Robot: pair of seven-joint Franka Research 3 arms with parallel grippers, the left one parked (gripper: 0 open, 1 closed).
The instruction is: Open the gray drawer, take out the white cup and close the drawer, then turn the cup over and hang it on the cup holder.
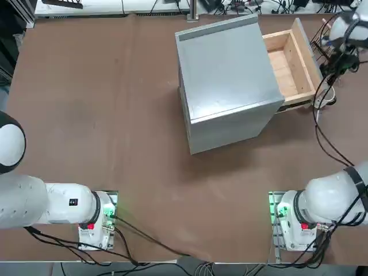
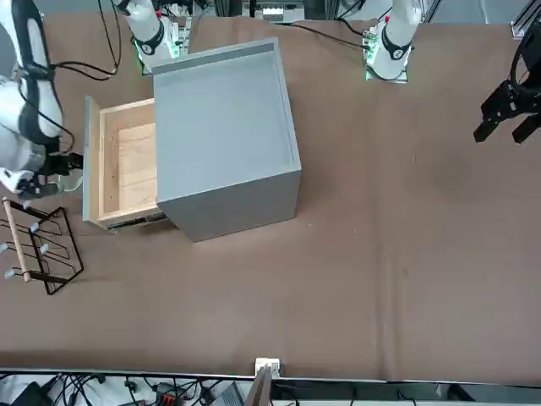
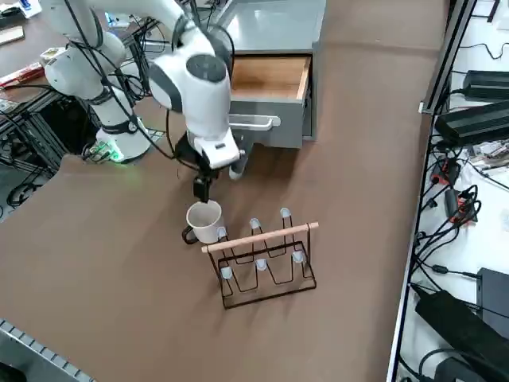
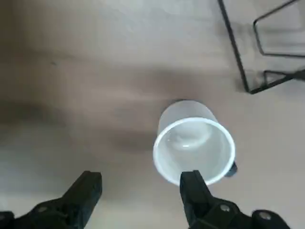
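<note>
While the gray drawer stands pulled out of the cabinet and looks empty, the white cup is already out, standing upright on the desk, mouth up, just beside the cup holder. So drawer opening: done. Cup removal: done. Drawer closing: not done, tray is out in the top, front and side views.

Right gripper hovers above the cup, fingers spread apart and holding nothing; in the wrist view one finger overlaps the cup rim, the other sits well off to the side over bare desk. Can't tell if that finger touches the rim or is only above it. Cup handle is dark-looking, pointing away from the rack side in the side view; smiley mark not visible.

Left to do, by my judgement:
- close the drawer
- regrasp the cup, turn it upside down
- hang it on a peg of the holder

All pegs look free. Roughly halfway. Order differs from the task sentence only in that the cup is parked by the rack with the drawer open.
</note>
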